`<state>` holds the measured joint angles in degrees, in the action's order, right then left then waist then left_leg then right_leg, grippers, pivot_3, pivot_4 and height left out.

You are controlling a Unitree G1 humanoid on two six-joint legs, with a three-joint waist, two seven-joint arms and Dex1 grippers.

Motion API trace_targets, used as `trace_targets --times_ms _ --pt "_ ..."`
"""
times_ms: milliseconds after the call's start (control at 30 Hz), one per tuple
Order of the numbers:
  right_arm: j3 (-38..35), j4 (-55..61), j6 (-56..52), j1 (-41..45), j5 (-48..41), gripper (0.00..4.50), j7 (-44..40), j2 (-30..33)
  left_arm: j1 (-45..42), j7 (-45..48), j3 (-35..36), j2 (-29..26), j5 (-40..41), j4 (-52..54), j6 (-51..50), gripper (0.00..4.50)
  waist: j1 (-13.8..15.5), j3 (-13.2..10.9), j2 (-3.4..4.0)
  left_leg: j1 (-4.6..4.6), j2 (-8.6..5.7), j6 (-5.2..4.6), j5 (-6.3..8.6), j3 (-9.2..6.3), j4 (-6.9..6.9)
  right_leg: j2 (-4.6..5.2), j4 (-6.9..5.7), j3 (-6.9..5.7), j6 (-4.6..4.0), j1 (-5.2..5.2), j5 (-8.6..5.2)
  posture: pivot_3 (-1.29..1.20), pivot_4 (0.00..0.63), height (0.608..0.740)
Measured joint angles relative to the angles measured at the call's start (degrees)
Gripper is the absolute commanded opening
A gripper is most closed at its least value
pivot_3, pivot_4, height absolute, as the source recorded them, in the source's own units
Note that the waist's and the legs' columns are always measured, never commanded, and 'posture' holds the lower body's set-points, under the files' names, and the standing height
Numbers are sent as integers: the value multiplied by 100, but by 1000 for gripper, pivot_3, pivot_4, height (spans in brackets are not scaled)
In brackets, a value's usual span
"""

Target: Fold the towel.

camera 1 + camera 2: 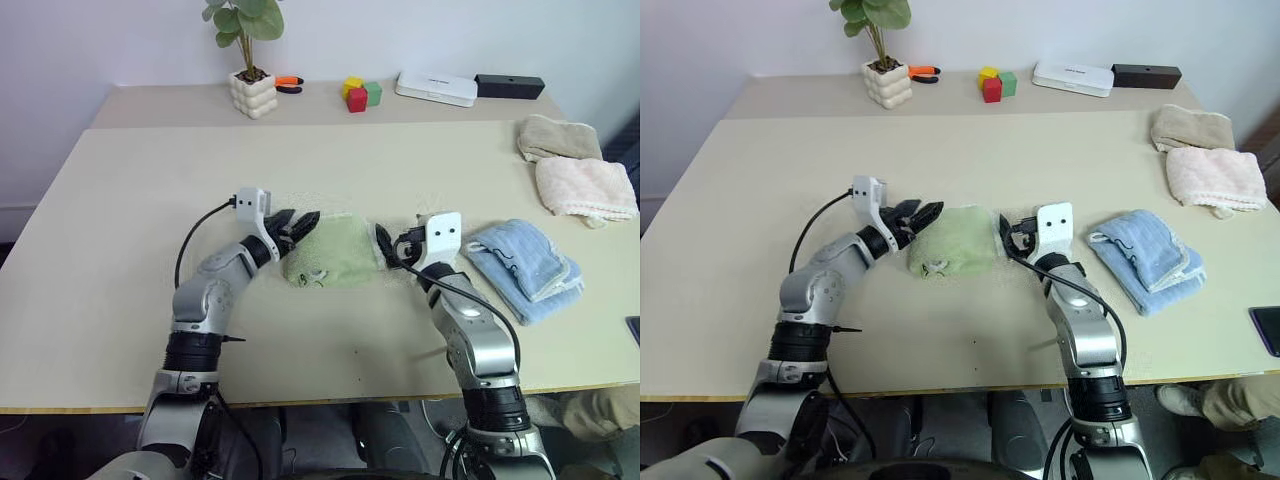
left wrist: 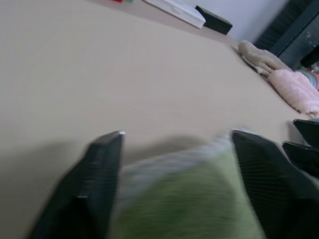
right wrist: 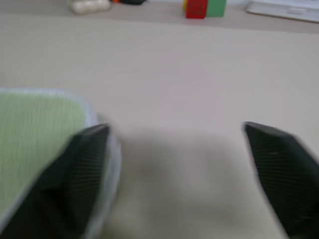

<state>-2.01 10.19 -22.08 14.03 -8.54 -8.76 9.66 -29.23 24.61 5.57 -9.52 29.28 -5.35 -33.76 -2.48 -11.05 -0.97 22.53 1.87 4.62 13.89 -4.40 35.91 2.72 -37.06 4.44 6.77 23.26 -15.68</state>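
Note:
The light green towel point(image 1: 335, 250) lies bunched in a small folded heap at the middle of the table point(image 1: 130, 200), whitish trim along its edges and a small dark mark at its near end. My left gripper point(image 1: 300, 228) is level at the towel's left edge and open. In the left wrist view its fingers point(image 2: 99, 164) stand wide apart with the towel point(image 2: 189, 199) low between them. My right gripper point(image 1: 385, 245) is at the towel's right edge, also open. In the right wrist view the towel point(image 3: 40, 134) lies beside one of its fingers point(image 3: 84, 159), and bare table lies between the jaws.
A folded light blue cloth point(image 1: 520, 265) lies just right of my right arm. A beige towel point(image 1: 558, 138) and a cream-pink one point(image 1: 585, 188) sit at the far right. A potted plant point(image 1: 252, 92), coloured blocks point(image 1: 360, 93), a white box point(image 1: 435, 88) and a black box point(image 1: 509, 85) line the back.

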Motion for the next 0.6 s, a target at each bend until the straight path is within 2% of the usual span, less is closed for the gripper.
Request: trace_targets --times_ms 133,267,433,600 --pt "-141 99 -52 191 30 4500 -5 220 -50 21 286 -100 466 381 -489 4459 -1 -1 1 2 0 0 0 -1 1 0 -1 0 0 2 0 0 150 740" --pt "-473 88 -43 685 -125 4500 -69 371 -65 126 389 -480 735 903 -783 4459 -17 -1 2 -1 1 0 0 -1 -3 -1 -4 0 0 3 0 0 150 740" --pt "-688 427 -113 748 -1107 4500 -1283 911 532 896 353 -1500 972 1264 -1315 4459 -19 -3 4 -3 1 0 0 -1 -19 -1 -2 0 -1 7 -1 0 150 740" --pt "-899 1199 -749 263 -2247 4500 -2516 1897 836 1866 485 -2494 1525 1210 -2090 4459 16 -5 3 1 0 -1 1 -2 -19 4 4 -4 -5 6 -4 0 150 740"
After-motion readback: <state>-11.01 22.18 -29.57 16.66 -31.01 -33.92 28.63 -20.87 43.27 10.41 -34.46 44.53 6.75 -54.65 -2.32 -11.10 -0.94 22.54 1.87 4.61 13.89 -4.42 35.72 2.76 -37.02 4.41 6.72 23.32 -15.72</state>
